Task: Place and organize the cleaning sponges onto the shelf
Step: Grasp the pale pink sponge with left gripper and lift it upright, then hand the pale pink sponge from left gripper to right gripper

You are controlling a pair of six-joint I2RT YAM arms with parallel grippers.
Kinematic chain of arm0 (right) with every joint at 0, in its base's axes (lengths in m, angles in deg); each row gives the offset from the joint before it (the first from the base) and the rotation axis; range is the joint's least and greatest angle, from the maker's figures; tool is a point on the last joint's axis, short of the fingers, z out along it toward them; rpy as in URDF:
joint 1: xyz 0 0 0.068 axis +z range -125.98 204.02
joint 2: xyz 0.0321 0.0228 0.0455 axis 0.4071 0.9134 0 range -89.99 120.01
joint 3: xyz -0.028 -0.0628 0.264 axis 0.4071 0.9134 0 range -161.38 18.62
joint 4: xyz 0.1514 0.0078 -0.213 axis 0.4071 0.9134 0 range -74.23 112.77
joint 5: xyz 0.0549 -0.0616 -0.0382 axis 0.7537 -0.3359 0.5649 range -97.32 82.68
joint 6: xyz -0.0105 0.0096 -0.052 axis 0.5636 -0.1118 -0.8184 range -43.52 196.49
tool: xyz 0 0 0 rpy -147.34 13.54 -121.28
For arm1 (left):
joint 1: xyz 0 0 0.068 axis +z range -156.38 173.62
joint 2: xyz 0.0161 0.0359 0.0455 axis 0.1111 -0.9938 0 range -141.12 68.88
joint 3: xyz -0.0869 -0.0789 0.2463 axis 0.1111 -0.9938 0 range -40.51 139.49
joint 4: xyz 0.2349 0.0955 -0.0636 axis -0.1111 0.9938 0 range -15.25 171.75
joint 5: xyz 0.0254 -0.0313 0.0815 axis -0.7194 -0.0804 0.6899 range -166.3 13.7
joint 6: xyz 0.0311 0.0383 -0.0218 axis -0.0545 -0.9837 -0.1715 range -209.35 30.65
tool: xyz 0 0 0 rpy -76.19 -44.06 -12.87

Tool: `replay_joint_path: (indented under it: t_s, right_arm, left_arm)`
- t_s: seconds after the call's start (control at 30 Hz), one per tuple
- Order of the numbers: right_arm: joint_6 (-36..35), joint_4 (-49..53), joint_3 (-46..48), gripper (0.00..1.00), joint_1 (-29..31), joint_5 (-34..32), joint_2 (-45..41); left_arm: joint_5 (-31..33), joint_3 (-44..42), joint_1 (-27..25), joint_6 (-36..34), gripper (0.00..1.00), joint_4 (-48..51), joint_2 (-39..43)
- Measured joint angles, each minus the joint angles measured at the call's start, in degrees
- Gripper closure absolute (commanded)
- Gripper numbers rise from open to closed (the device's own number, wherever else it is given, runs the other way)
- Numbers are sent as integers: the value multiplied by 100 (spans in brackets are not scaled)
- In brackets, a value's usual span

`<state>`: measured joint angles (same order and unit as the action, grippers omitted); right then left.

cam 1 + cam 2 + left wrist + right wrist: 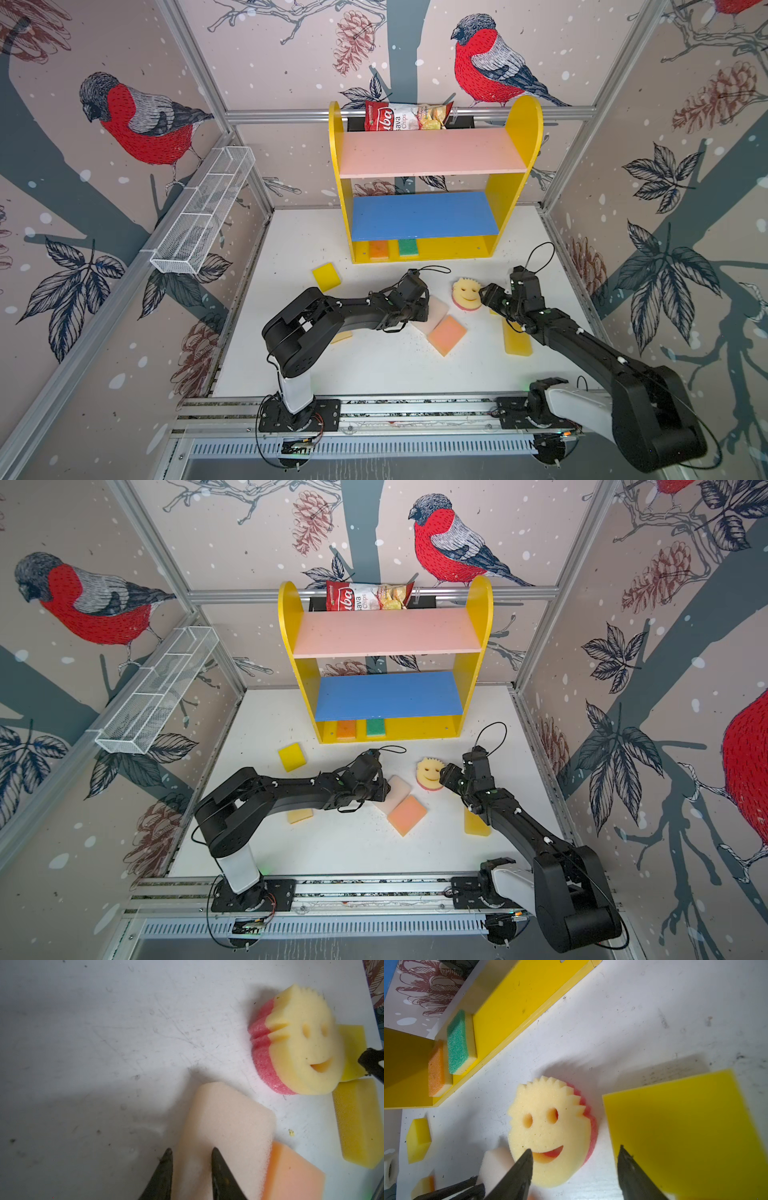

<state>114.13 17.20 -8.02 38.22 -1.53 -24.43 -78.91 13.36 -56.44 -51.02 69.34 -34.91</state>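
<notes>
**L gripper** [191, 1149]: fingers set narrow, one on each side of a strip of the cream sponge [224, 1118]. The wrist view does not show whether this is a true pinch or a mere straddle. The cream sponge lies flat on the white table [374, 365], one edge touching the salmon sponge [291, 1174].

**R gripper** [575, 1149]: jaws spread wide, gripping nothing. One fingertip overlaps the smiley sponge [548, 1132] near its mouth. The smiley sponge (yellow face on pink backing) rests on the table right of centre, just beside the R gripper in both top views. A yellow sponge [675, 1136] sits by the other R finger. A second yellow sponge [357, 1122] lies next to it, partly under the R arm.

**Further out:** a square yellow sponge [326, 276] lies on the table in front of the shelf's left end. A pale yellow sponge [300, 815] is half hidden under the L arm.

**Shelf** [528, 137]: stands at rear centre of the table. Its yellow base holds the orange sponge [378, 249] and green sponge [409, 247], side by side near the left end. A chips bag [405, 116] is at the back of the pink top board. A wire basket [203, 216] hangs on the left wall.
</notes>
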Motion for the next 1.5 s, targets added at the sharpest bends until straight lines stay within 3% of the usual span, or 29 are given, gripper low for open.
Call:
replay_joint_path:
  t_s: [0.1, 0.37, 0.73, 0.87, 1.03, 1.3, 1.5]
  right_arm:
    - [-7, -9, 9, 35, -22, 7, 0]
    - [-11, -96, -98, 35, -37, 173, 313]
    - [-13, -262, -466, 36, 157, 232, 1147]
    - [13, -358, -649, 36, 627, 190, 1582]
    - [186, -621, -1141, 41, 1641, 153, 2326]
    - [599, -1095, -2236, 39, 3176, 85, 3558]
    - [719, -1290, -2457, 35, 3519, 348, 3554]
  left_arm:
    - [-37, 74, -13, 28, 100, -39, -83]
    - [275, 125, -17, 155, 100, 223, 173]
    - [1130, -83, 358, 337, 100, 741, 1438]
    - [1246, -280, 592, 385, 100, 831, 1934]
    - [1550, -321, 675, 378, 100, 1005, 2376]
    - [2052, -645, 721, 367, 100, 1086, 3064]
    - [2306, -671, 756, 341, 100, 1176, 3309]
